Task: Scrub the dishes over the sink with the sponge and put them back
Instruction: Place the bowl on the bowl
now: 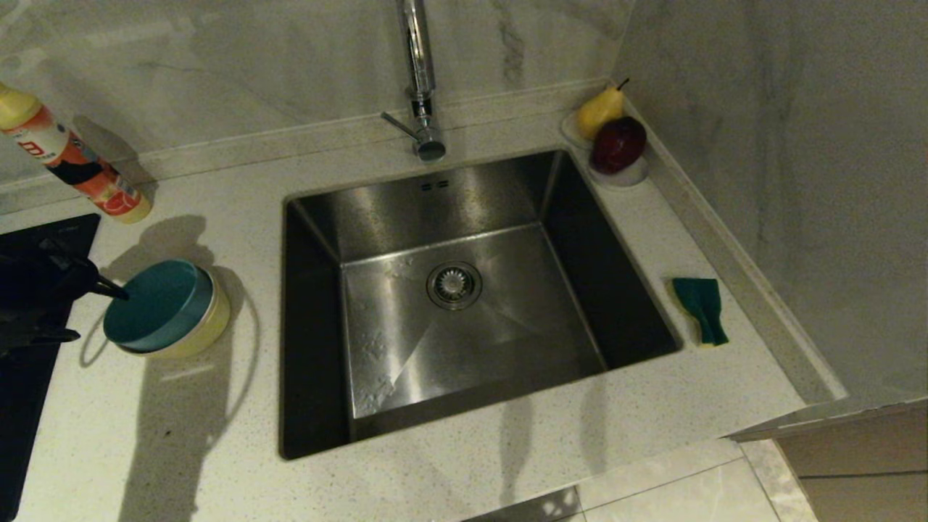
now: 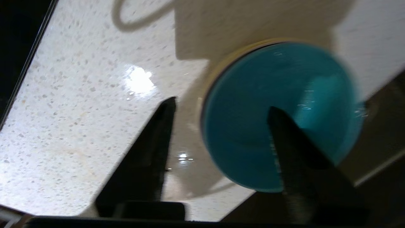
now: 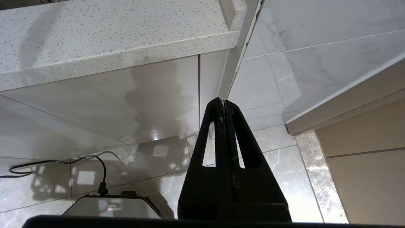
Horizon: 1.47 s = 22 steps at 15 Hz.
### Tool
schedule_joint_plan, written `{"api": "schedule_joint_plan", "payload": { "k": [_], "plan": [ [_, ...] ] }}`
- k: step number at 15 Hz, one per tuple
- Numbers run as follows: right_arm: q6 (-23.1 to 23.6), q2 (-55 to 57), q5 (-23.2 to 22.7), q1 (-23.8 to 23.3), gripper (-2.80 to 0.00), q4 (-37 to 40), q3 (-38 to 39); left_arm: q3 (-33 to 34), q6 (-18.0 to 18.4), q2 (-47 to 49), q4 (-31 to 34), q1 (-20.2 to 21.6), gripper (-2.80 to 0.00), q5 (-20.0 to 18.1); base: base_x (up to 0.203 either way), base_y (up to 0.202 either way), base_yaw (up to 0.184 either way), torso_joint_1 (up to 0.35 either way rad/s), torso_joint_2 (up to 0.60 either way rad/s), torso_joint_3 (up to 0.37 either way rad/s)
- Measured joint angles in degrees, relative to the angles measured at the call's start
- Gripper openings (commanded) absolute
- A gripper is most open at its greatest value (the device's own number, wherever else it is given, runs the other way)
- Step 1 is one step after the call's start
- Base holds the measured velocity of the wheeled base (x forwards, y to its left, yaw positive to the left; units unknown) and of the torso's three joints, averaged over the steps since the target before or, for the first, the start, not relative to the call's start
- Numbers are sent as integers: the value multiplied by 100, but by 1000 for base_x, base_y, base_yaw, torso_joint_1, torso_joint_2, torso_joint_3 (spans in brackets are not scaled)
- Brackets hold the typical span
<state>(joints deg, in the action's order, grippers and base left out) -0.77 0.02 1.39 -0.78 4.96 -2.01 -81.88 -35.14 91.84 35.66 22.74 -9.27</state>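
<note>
While the right gripper (image 3: 224,103) hangs parked below the counter edge with its fingers pressed together, the left gripper (image 2: 221,107) sits at the stacked bowls (image 1: 165,308) on the countertop (image 1: 507,464) left of the sink (image 1: 464,290), spread wide, one finger inside the blue bowl (image 2: 281,117) on top, the other outside its rim. The sponge (image 1: 702,310) lies on the counter right of the sink.

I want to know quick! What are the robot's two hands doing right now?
Left gripper: open, fingers either side of the blue bowl's rim, not gripping it.
Right gripper: shut, holding nothing, parked below the counter edge.
</note>
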Motion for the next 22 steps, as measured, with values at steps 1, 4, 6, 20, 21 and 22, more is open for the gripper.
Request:
{"api": "schedule_joint_plan", "payload": {
  "k": [1, 4, 6, 20, 21, 22],
  "plan": [
    [0, 0, 1, -1, -280, 0, 0, -110, -39, -91, 13, 0, 0, -23, 0, 0, 0, 0, 0, 0],
    [0, 0, 1, -1, -280, 0, 0, -423, 28, -503, 64, 0, -280, -346, 0, 0, 0, 0, 0, 0],
    [-2, 0, 3, -1, -280, 0, 0, -510, 484, -726, 49, 0, -280, -525, 0, 0, 0, 0, 0, 0],
    [-2, 0, 1, -1, -280, 2, 0, 1785, 5008, -1668, -3478, -2337, -280, 517, 0, 0, 0, 0, 0, 0],
    [0, 0, -2, -1, -280, 0, 0, 2043, 5010, -2047, -3536, -2419, -280, 547, 0, 0, 0, 0, 0, 0],
    [-4, 0, -1, -1, -280, 1, 0, 2276, 5012, -2426, -3567, -2467, -280, 592, 0, 0, 0, 0, 0, 0]
  ]
}}
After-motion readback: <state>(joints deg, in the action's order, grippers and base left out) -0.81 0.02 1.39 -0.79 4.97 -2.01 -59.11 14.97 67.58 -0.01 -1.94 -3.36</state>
